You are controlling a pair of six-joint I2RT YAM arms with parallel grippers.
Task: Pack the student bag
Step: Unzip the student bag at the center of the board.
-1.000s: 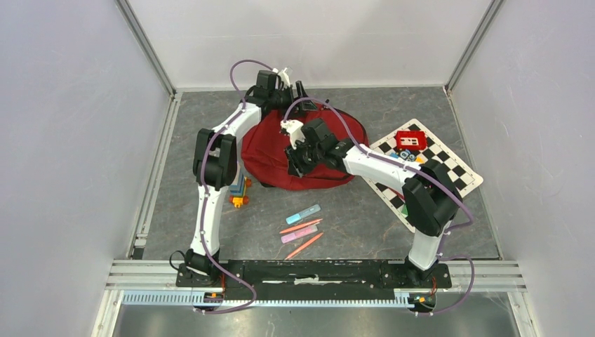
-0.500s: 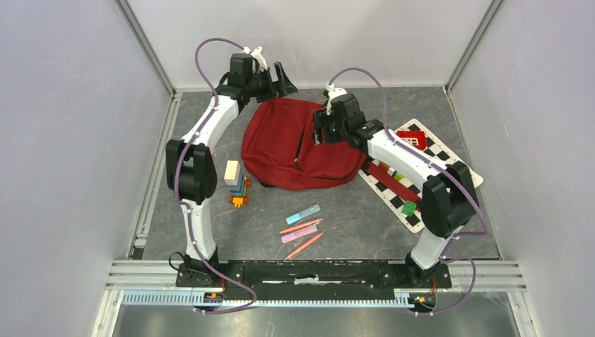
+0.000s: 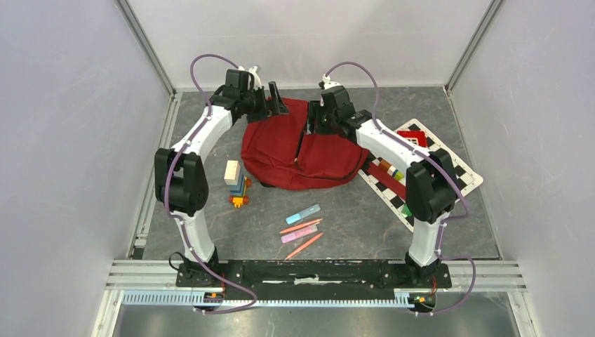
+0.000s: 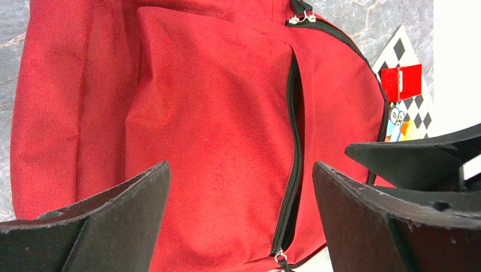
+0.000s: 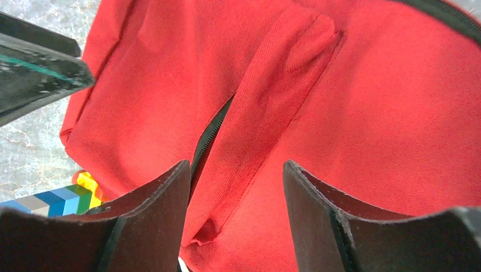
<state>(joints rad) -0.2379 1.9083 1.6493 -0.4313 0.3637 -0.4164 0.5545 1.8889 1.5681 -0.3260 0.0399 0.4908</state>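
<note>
The student bag (image 3: 281, 151), a dark red backpack, lies flat in the middle of the table, its front zip pocket (image 4: 292, 141) partly open. My left gripper (image 3: 275, 100) is open and empty above the bag's far left edge. My right gripper (image 3: 311, 126) is open and empty above the bag's far middle, over the pocket flap (image 5: 266, 119). The bag fills the left wrist view (image 4: 198, 130) and the right wrist view (image 5: 368, 130).
A checkered board (image 3: 449, 165) lies to the right with a small red box (image 3: 415, 137) and coloured blocks (image 3: 389, 170) on it. A block tower (image 3: 236, 184) stands left of the bag. Pens and highlighters (image 3: 303, 226) lie in front.
Both arms have lifted off the bag and moved to its far edge. The right arm swung back from the bag's middle. The bag now lies uncovered.
</note>
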